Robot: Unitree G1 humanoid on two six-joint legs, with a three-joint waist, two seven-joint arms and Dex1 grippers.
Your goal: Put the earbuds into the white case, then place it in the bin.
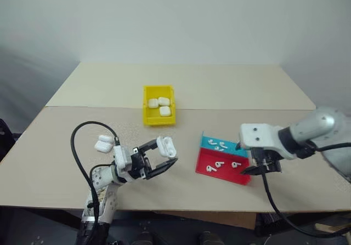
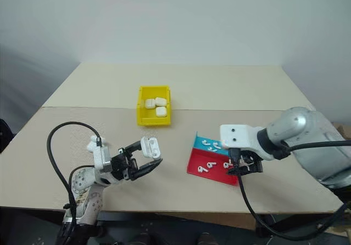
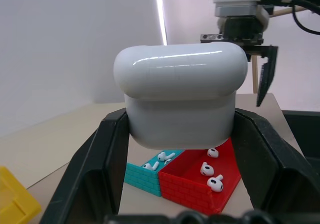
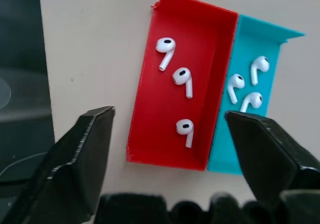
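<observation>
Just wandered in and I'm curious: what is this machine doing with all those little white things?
It is packing earbuds. Its left pincer grips a white case above the table. Its right pincer, open, hovers over the red and teal tray, where six loose earbuds lie. Three more cases sit in the yellow bin, and two spare cases rest on the table.

light: soft, even, bright | shadows: faint | glare: highlight streak on white case (image 3: 180,101) | blur: head views slightly soft
</observation>
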